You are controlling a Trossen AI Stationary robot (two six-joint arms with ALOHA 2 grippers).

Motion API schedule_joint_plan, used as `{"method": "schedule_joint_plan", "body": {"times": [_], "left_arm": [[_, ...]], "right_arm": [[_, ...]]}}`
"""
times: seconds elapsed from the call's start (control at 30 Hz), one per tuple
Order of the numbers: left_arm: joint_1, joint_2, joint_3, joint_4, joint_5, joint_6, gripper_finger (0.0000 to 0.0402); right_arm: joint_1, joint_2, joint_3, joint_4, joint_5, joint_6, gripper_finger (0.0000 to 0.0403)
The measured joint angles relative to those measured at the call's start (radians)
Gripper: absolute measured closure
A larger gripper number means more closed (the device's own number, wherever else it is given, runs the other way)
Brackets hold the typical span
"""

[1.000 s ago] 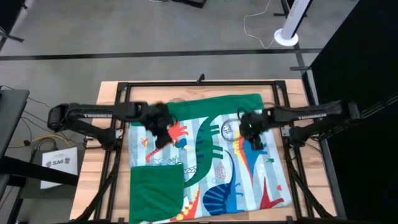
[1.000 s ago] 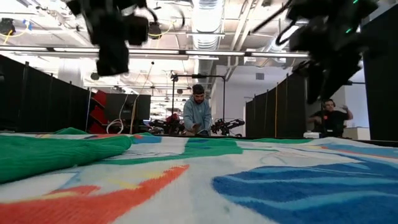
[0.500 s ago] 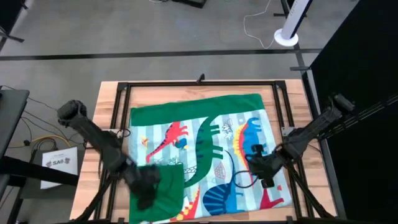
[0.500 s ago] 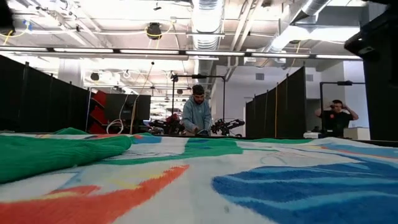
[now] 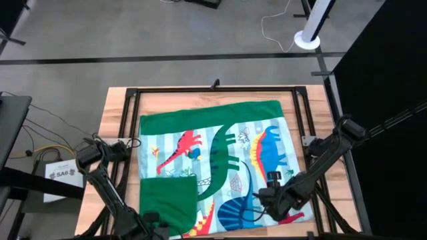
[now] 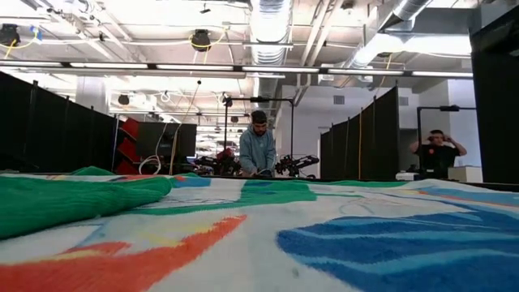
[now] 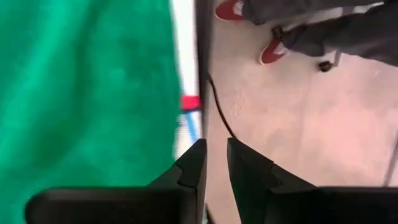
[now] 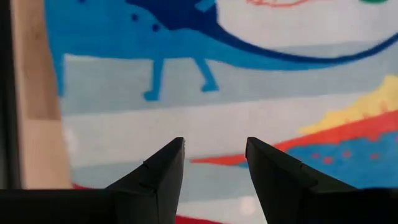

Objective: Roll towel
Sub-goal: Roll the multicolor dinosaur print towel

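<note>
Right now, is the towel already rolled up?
No, the towel lies spread flat on the table, with only one corner folded over.

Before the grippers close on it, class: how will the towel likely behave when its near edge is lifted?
The towel will probably flop and sag: one near corner already lies folded over flat. It looks unlikely to slide as one piece, since it drapes broadly across the table. With the left gripper and right gripper far apart, the span between may droop.

Both arms are dark, built of slim tubular links with rounded joint housings. The left gripper (image 7: 214, 165) has two matte black, wedge-shaped fingers with stepped inner edges. The right gripper (image 8: 214, 162) has similar black tapered fingers.
</note>
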Motion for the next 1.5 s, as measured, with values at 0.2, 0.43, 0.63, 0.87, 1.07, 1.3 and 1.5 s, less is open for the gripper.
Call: {"method": "schedule_joint_plan", "body": {"times": [0.2, 0.43, 0.63, 0.87, 1.07, 1.3, 1.5], "left_arm": [[-0.005, 0.009, 0.018, -0.001, -0.013, -0.003, 0.0294], [-0.002, 0.010, 0.017, -0.167, -0.032, -0.016, 0.0232], [-0.001, 0.013, 0.015, -0.064, -0.060, -0.001, 0.0221], [0.001, 0.014, -0.040, -0.012, -0.047, -0.014, 0.0221], [0.047, 0.013, -0.029, 0.000, 0.046, -0.067, 0.0221], [0.041, 0.014, -0.048, 0.026, -0.050, -0.076, 0.0216], [0.040, 0.014, -0.111, 0.087, -0.100, -0.096, 0.0212]], "right_arm": [[0.047, 0.011, 0.006, -0.011, -0.003, 0.111, 0.0222], [0.054, 0.012, 0.006, -0.020, -0.003, 0.130, 0.0207], [0.052, 0.012, 0.006, -0.020, 0.000, 0.132, 0.0207], [0.052, 0.012, 0.006, -0.016, 0.001, 0.132, 0.0207], [0.053, 0.012, 0.006, -0.012, 0.005, 0.124, 0.0207], [0.052, 0.012, 0.006, 0.005, 0.040, 0.122, 0.0207], [0.052, 0.012, 0.006, 0.010, 0.051, 0.130, 0.0207]]}}
